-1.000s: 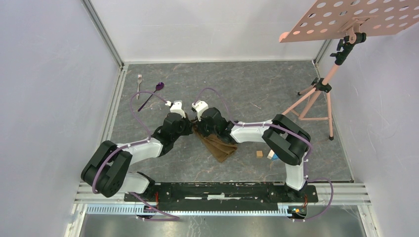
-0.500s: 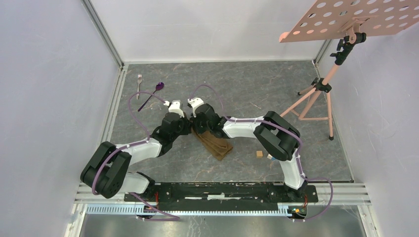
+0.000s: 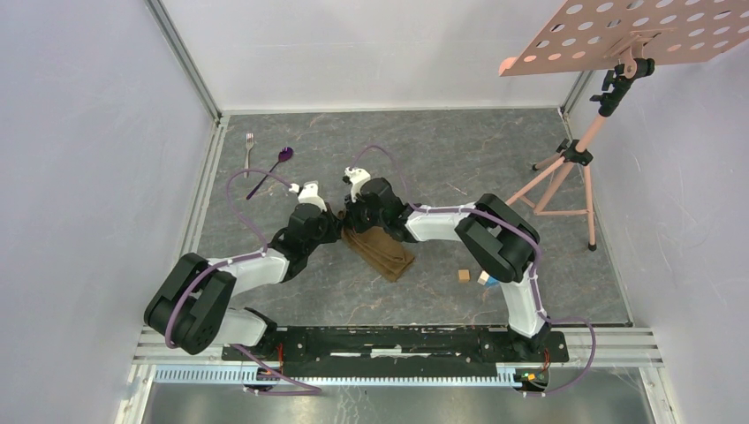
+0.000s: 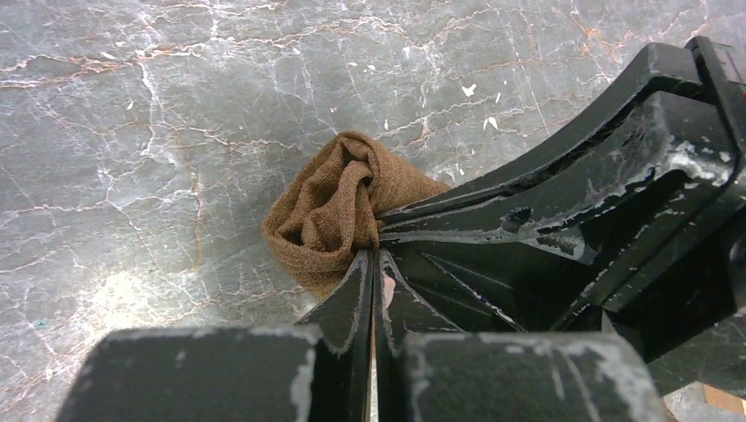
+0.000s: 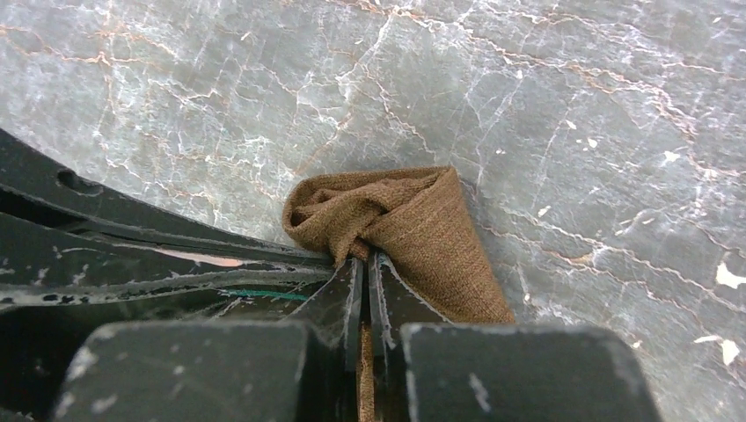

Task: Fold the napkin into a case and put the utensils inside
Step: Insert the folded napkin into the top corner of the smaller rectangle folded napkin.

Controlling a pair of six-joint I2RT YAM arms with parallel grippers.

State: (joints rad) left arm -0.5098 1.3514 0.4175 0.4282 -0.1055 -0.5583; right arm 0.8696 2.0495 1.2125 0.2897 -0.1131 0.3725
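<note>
The brown napkin (image 3: 382,253) lies bunched into a long strip in the middle of the table. Its far end is gathered into a wad (image 4: 327,209) where both grippers meet. My left gripper (image 4: 373,257) is shut, its tips pinching that wad from the left. My right gripper (image 5: 362,260) is shut on the same end (image 5: 413,220), with cloth showing between its jaws. In the top view the two grippers (image 3: 338,221) (image 3: 353,219) almost touch. The utensils lie apart at the far left: a silver fork (image 3: 249,148) and a purple spoon (image 3: 273,167).
A small wooden block (image 3: 463,276) and a blue block (image 3: 484,279) sit near the right arm's elbow. A pink tripod stand (image 3: 565,172) with a perforated board (image 3: 618,35) occupies the far right. Metal rails edge the table on the left.
Only the right gripper has moved a little farther from the bases, still holding the napkin's end. The cloth has been drawn along and lies more compact.
</note>
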